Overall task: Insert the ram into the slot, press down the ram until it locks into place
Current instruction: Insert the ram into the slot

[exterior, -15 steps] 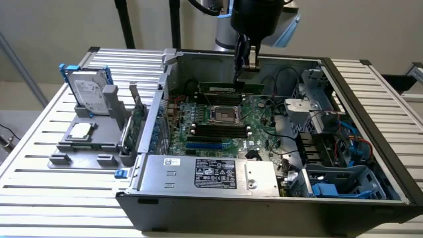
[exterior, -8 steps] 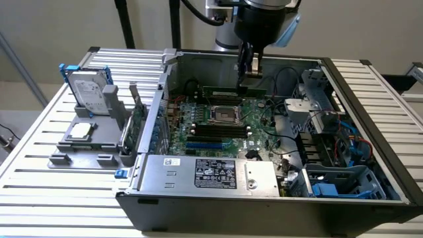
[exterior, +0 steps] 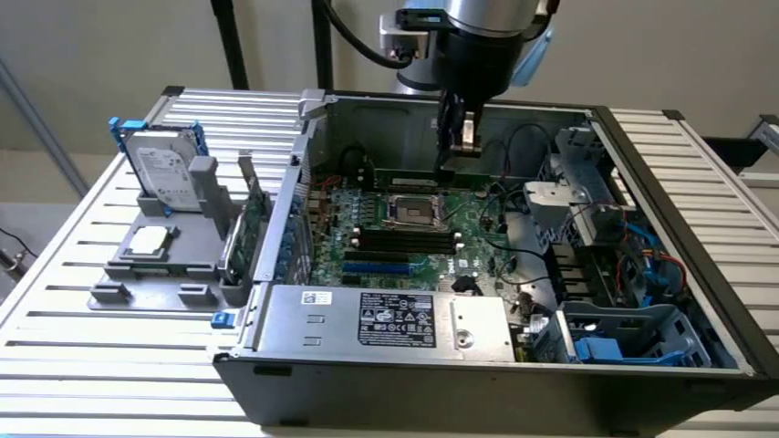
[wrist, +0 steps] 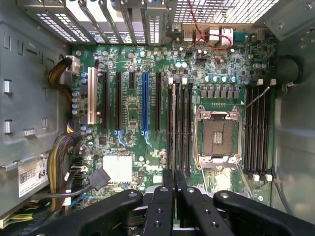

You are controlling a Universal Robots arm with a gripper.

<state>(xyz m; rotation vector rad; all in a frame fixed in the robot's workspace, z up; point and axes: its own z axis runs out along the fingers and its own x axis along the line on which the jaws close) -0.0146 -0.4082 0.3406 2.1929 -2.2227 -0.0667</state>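
My gripper hangs above the far side of the green motherboard inside the open computer case. It is shut on the ram, a thin green stick held level and lengthwise just under the fingers, above the board. In the wrist view the two black fingers press together, and the gripper sits over the end of a group of long black slots. These slots lie between the processor socket and the blue slot. A second group of black slots lies beyond the socket.
The case walls ring the board. A power supply box sits at the near edge, with a drive cage and cables on the exterior view's right. A hard drive stands in a grey holder outside on the left.
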